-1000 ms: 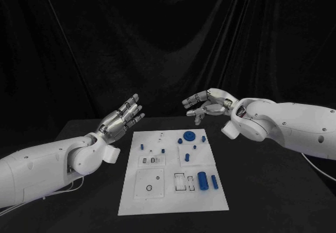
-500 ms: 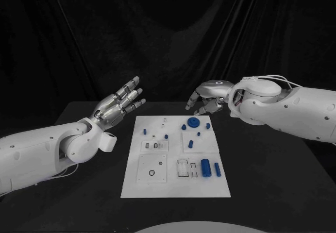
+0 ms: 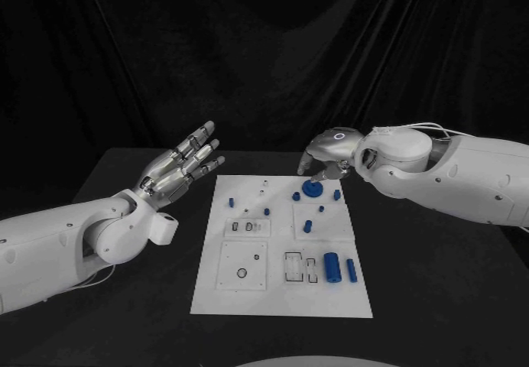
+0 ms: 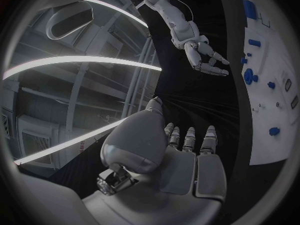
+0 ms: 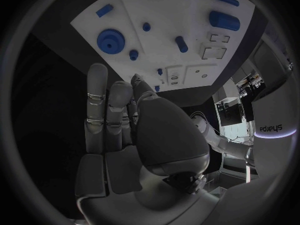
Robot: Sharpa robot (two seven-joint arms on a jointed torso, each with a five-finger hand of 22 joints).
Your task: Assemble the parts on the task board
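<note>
I am bringing the right hand (image 3: 326, 157) down over the far right corner of the task board (image 3: 281, 294). A second ago it was raised, palm sideways, beyond the board; now it is turned palm down with its fingers (image 5: 98, 100) pointing at the blue gear (image 3: 314, 188). They are hanging just above the gear, apart and holding nothing. The left hand (image 3: 183, 162) is staying lifted to the left of the board's far edge, flat and spread, also holding nothing.

The other blue parts are lying where they were: small pegs (image 3: 232, 202) across the far half, the thick cylinder (image 3: 332, 267) and a slimmer pin (image 3: 352, 269) near the right edge. I am judging the reach nearly done; the gear pickup is the next step, with nothing assembled yet.
</note>
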